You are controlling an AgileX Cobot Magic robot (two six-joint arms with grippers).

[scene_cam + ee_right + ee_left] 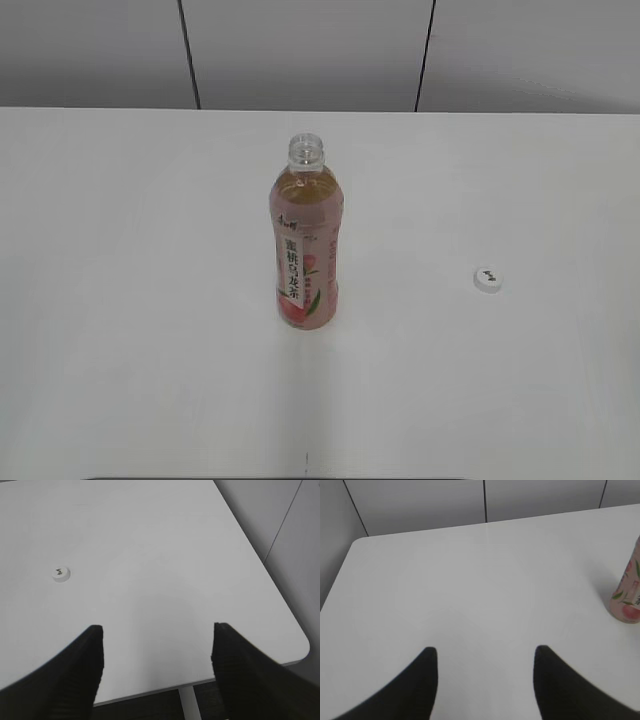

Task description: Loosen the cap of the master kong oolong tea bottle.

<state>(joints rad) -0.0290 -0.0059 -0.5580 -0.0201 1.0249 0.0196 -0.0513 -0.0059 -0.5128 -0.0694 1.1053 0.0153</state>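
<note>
The master kong oolong tea bottle (306,240) stands upright near the table's middle, its neck open with no cap on it. Its lower part shows at the right edge of the left wrist view (629,592). The white cap (487,280) lies flat on the table to the bottle's right, apart from it; it also shows in the right wrist view (61,573). My left gripper (485,652) is partly closed and empty over bare table, left of the bottle. My right gripper (157,630) is open and empty near the table's right front corner. Neither gripper shows in the exterior view.
The white table (140,300) carries only the bottle and cap. Its rounded corner and edge (295,630) lie close to my right gripper, with a table leg (189,702) below. A grey panelled wall (300,50) stands behind the table.
</note>
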